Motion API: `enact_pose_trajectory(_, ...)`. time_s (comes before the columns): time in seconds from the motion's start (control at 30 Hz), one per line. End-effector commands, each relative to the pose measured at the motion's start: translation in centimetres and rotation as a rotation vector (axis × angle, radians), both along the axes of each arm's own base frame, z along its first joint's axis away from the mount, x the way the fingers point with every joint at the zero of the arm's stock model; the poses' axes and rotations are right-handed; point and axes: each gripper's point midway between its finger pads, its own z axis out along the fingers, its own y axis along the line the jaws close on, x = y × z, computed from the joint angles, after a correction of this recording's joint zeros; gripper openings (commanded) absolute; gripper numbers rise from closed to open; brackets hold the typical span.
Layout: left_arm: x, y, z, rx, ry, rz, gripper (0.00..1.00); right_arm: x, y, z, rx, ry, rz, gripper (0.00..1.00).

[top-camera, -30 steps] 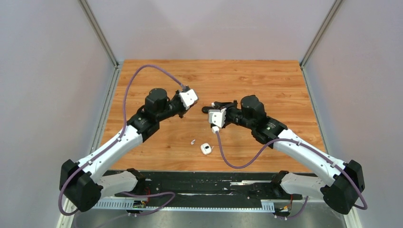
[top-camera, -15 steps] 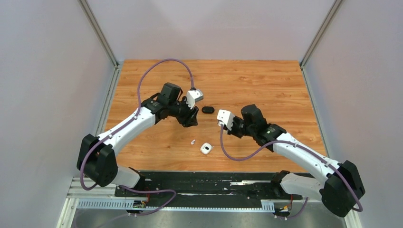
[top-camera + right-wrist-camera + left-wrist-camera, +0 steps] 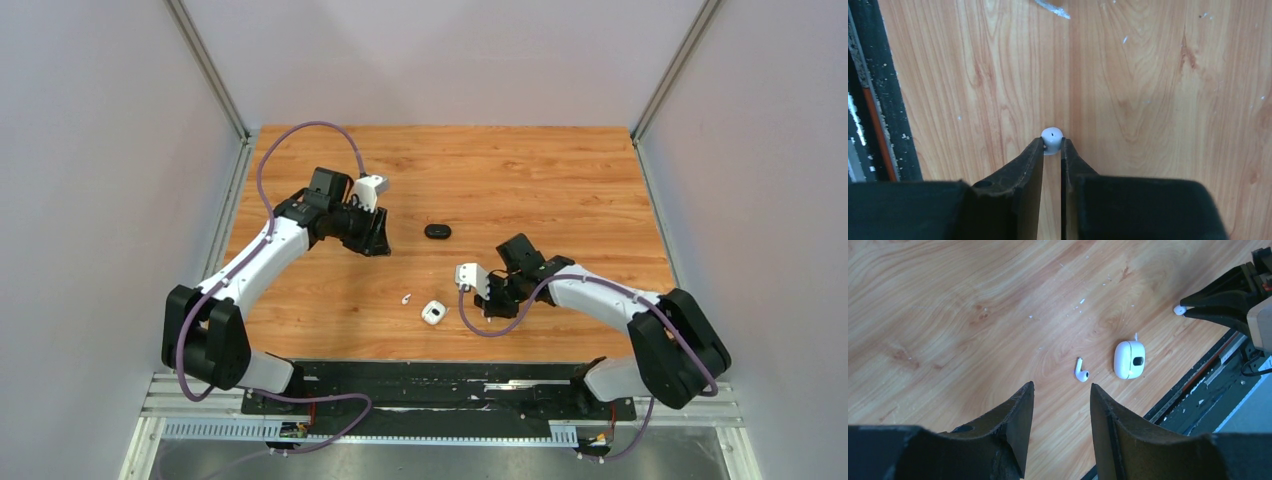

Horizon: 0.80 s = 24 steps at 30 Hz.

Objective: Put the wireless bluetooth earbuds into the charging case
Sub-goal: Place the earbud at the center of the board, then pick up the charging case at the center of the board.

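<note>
One white earbud point(image 3: 406, 298) lies on the wood table, just left of the small white charging case point(image 3: 433, 313). Both show in the left wrist view, the earbud point(image 3: 1081, 371) and the case point(image 3: 1129, 359) with a dark spot on top. My left gripper point(image 3: 1062, 386) is open and empty, above and back-left of them point(image 3: 378, 240). My right gripper point(image 3: 1052, 142) is shut on the second earbud point(image 3: 1052, 139), pinched at its fingertips low over the table, right of the case point(image 3: 495, 308). That earbud also shows in the left wrist view point(image 3: 1178, 310).
A small black oval object point(image 3: 437, 231) lies mid-table behind the case. A thin white fleck point(image 3: 1053, 9) lies on the wood ahead of the right gripper. The black rail of the table's near edge point(image 3: 878, 100) runs close beside the right gripper.
My left arm has drawn back to the left, away from the centre. My right gripper has moved toward the near edge and lower, ending right of the case.
</note>
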Motion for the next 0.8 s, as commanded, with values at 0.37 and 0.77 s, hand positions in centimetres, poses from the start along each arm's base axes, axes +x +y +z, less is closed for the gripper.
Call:
enact_pose_trajectory(0.37, -0.5, 0.1, 2.6, -0.085, -0.005, -0.005, 0.55, 4.5, 4.8, 8.1, 0.187, 0.026, 0.146, 0.48)
enact_pose_trajectory(0.77, -1.2, 2.3, 1.2, -0.179, 0.209, 0.146, 0.60, 3.1, 10.4, 4.3, 0.246, -0.023, 0.599, 0.58)
